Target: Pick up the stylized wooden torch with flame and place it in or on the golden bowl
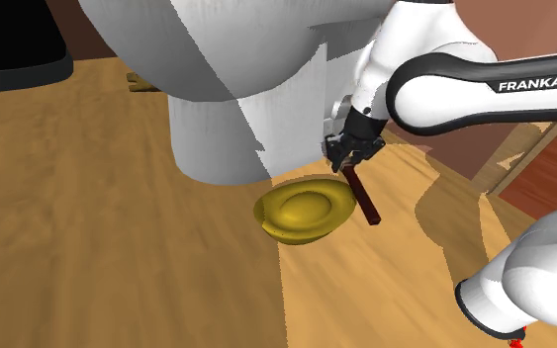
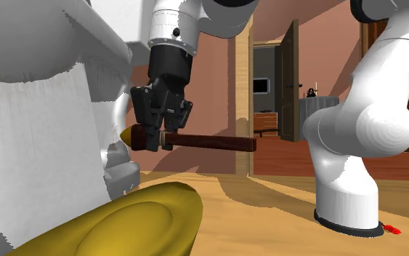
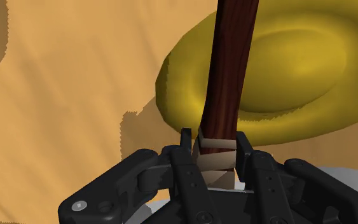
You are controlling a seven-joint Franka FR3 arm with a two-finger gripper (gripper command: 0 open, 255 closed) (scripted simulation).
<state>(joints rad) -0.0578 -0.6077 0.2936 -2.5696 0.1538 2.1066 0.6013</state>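
My black gripper [image 1: 353,158] is shut on the torch near its pale banded end. The torch's dark brown handle [image 1: 365,200] slants down past the right rim of the golden bowl [image 1: 304,210] in the shoulder view. The second exterior view has the gripper [image 2: 159,134] holding the handle [image 2: 213,142] level in the air above the bowl [image 2: 126,222], and a yellowish tip [image 2: 126,134] pokes out on the other side. Seen from the wrist, both fingers [image 3: 185,141] clasp the torch [image 3: 228,70], and its handle crosses over the bowl [image 3: 292,70] below.
A big white rounded body [image 1: 227,89] stands on the wooden surface [image 1: 88,227] just behind the bowl. The arm's white base [image 2: 348,167] rises at the second exterior view's right. An open doorway [image 2: 275,87] lies beyond it.
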